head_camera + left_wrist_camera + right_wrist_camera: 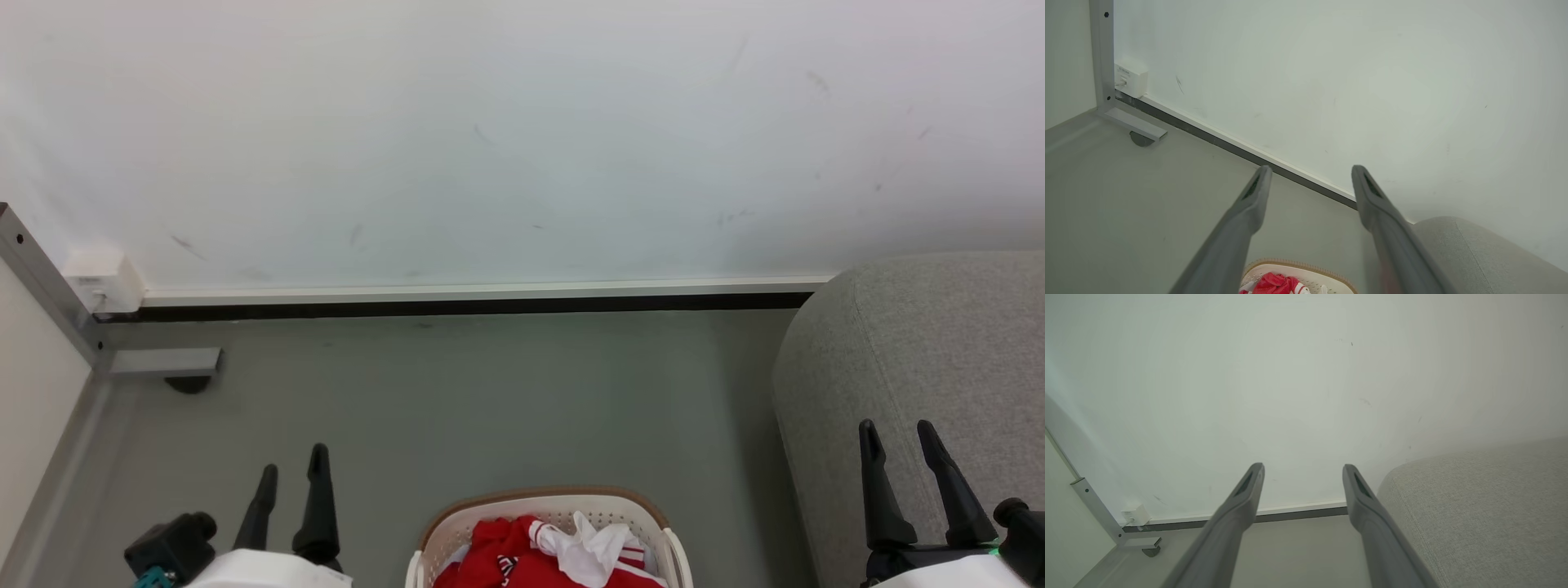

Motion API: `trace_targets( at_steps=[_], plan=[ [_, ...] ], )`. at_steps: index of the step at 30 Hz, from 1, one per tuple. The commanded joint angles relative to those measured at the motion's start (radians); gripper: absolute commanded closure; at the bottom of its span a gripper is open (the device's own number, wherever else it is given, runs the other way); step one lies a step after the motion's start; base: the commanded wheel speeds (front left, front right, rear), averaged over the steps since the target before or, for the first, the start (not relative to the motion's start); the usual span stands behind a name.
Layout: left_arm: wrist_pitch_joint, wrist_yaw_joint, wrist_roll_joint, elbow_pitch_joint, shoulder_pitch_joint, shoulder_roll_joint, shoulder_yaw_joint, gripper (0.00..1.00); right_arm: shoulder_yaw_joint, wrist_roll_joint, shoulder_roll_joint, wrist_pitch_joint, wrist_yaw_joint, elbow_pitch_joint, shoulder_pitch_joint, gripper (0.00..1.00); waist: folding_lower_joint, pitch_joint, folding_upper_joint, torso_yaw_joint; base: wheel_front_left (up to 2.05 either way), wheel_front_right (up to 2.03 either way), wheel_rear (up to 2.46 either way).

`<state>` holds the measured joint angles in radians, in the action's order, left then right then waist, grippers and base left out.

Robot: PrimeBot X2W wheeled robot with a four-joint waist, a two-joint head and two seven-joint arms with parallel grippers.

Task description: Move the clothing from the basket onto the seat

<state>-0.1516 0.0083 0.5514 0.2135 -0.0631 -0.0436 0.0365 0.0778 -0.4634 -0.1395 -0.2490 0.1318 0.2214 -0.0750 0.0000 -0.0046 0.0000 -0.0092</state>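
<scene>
Left jaws: apart, holding nothing, over the floor (490, 392).
Basket (677, 559): on floor, between both jaws, red clothing (498, 543) heaped inside.
Seat (922, 343): right of basket.
Right jaws: apart, holding nothing, seen against the seat.

— How many baskets and seats are counted?
— One laundry basket (539, 495) and one grey seat (922, 343) are counted.
— And grippers?
— Two are counted, the left gripper (294, 459) and the right gripper (896, 426). Two dark fingers (317, 498) are seen on each, four altogether.
— The garments?
— One red-and-white heap of clothing (506, 547) is seen, but its pieces cannot be counted.
</scene>
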Motion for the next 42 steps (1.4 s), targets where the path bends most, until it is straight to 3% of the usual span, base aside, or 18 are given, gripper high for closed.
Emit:
trace_targets(
  at_steps=[1, 23, 42],
  plan=[
    [-0.013, -0.004, -0.042, -0.006, -0.003, -0.008, 0.001, 0.0, -0.013, 0.045, 0.001, -0.009, -0.001, -0.006, 0.003, 0.0, 0.0, -0.001, 0.0, 0.0, 0.0, 0.0, 0.0],
    [-0.063, -0.007, -0.26, -0.002, 0.009, -0.01, 0.023, 0.0, -0.055, 0.292, 0.045, -0.011, -0.002, 0.01, 0.012, 0.0, 0.0, 0.006, 0.0, -0.006, 0.0, 0.0, 0.0],
    [-0.098, -0.013, -0.4, 0.017, 0.02, -0.01, 0.036, 0.0, -0.08, 0.417, 0.076, -0.014, -0.002, 0.027, 0.011, 0.0, 0.0, 0.004, 0.0, -0.009, 0.0, 0.0, 0.0]
  ],
)
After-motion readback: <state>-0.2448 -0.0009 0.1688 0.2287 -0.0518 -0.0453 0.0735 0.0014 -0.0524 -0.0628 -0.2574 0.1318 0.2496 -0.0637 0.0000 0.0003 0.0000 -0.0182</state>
